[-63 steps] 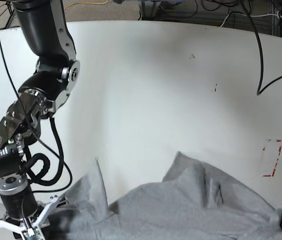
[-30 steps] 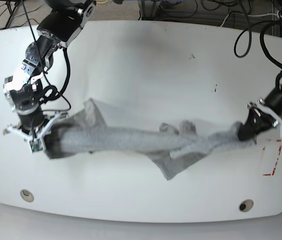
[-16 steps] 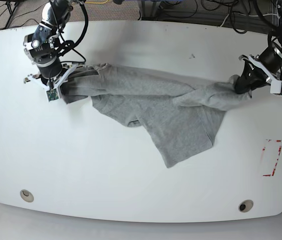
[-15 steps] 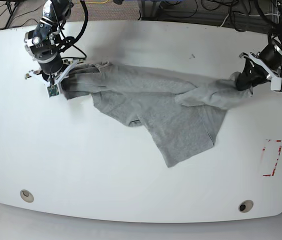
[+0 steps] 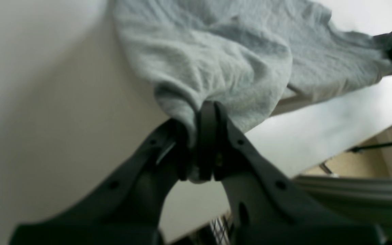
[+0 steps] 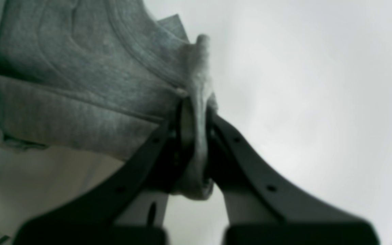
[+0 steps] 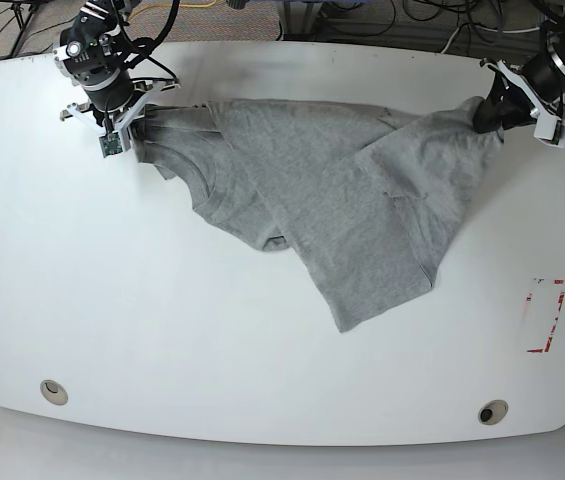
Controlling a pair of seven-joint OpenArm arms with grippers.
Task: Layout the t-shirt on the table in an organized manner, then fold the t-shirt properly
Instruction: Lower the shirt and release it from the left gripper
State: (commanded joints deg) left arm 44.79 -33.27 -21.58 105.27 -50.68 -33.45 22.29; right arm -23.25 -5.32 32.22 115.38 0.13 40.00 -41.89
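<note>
- Currently, the t-shirt is being held stretched across the far half of the surface, with most of its body lying on the white top and one long flap trailing toward the near side.
- At the far edge on the base view's right, a bunched corner of the cloth is being pinched by the left gripper; in the left wrist view the dark jaws are clamped tight on a thick fold of grey fabric.
- At the far edge on the base view's left, the opposite end is being gripped by the right gripper; in the right wrist view a ribbed seam is being squeezed between the closed jaws.
- Only plain grey is being shown; no lettering is visible from any view.
- The cloth is judged to be light, soft and limp: it is sagging between the two holds, creasing and overlapping itself, so no shape is being kept unaided.
- Slipping is thought unlikely, since the knit is bunching thickly in the jaws, but stretching and twisting under tension are to be expected.
- For flattening, hold is best taken at seamed edges such as shoulders or hem corners, where the fabric is doubled and firmer.
- A single layer should be pinched, because gathered folds, as now, are carrying wrinkles into the spread.
</note>
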